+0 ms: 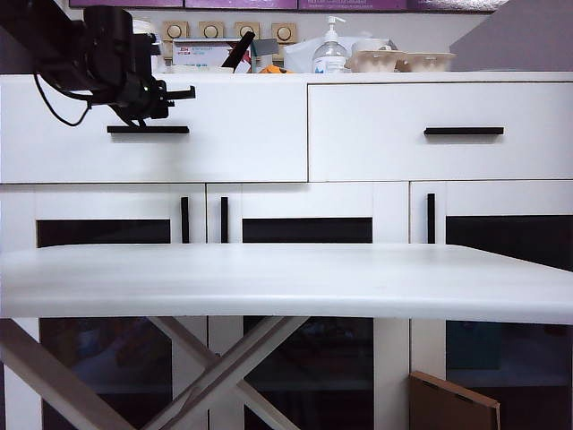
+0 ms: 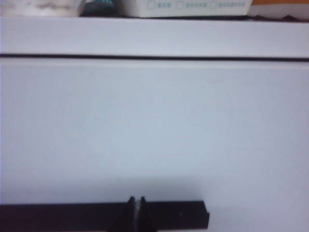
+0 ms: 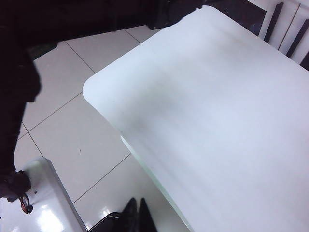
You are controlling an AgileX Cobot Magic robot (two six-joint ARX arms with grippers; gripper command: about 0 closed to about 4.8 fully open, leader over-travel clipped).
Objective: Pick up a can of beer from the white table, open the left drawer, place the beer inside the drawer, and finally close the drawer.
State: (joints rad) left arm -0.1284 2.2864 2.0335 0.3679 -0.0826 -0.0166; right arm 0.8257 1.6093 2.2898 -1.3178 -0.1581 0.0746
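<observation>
While no beer can shows anywhere, we see the left gripper [image 1: 183, 92], jaws pressed together, just above the left drawer [image 1: 242, 143]'s slim black bar handle [image 1: 148, 130], holding nothing; right gripper [image 3: 136, 212], likewise closed, beside the white desk [image 3: 217, 121].

The left arm [image 1: 89, 54] is matte black and blocky, with a thin black cable [image 1: 54, 106] looping beneath it. Its left hand [image 2: 135, 212] ends in two slim black pointed fingers pressed together. The right hand [image 3: 136, 215] shows the same black tapered fingertips.
</observation>
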